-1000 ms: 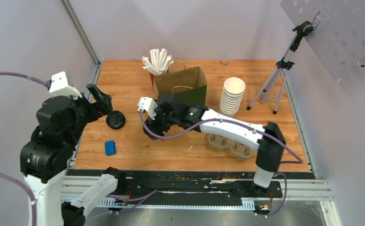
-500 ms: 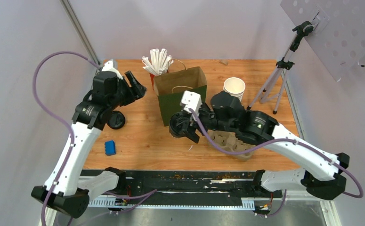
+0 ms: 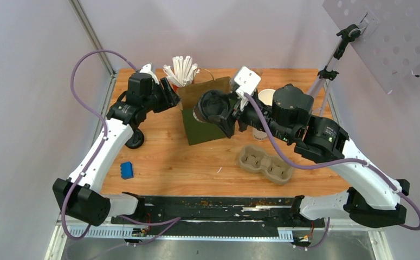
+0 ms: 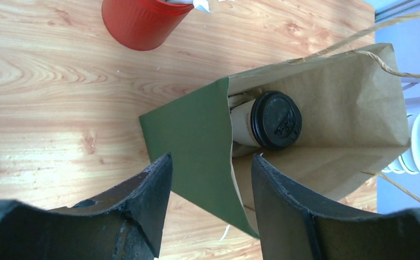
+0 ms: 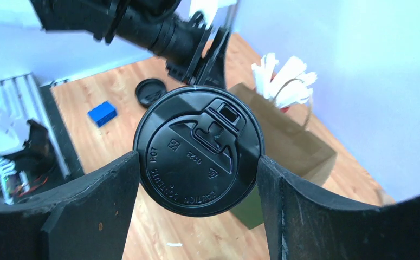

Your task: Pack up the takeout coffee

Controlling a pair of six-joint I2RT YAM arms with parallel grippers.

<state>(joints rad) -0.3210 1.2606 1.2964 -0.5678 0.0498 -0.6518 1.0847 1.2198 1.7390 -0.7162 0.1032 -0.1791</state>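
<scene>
My right gripper (image 3: 214,108) is shut on a takeout coffee, a brown cup with a black sip lid (image 3: 208,104), and holds it tilted in the air over the mouth of the green paper bag (image 3: 210,127). The lid fills the right wrist view (image 5: 198,150) between the fingers. A second lidded coffee (image 4: 267,121) lies inside the bag (image 4: 196,135). My left gripper (image 3: 168,96) is open at the bag's left rim, and its jaws (image 4: 213,162) stand on either side of the bag's wall.
A red cup of straws (image 3: 181,72) stands behind the bag. A stack of white cups (image 3: 266,96) is partly hidden by my right arm. A cardboard cup carrier (image 3: 265,164) lies front right. A loose black lid (image 3: 135,140) and a blue block (image 3: 126,169) lie left. A tripod (image 3: 321,81) stands back right.
My right gripper has carried the coffee up and back, from low in front of the bag to above its mouth. My left gripper has moved right to the bag's left rim.
</scene>
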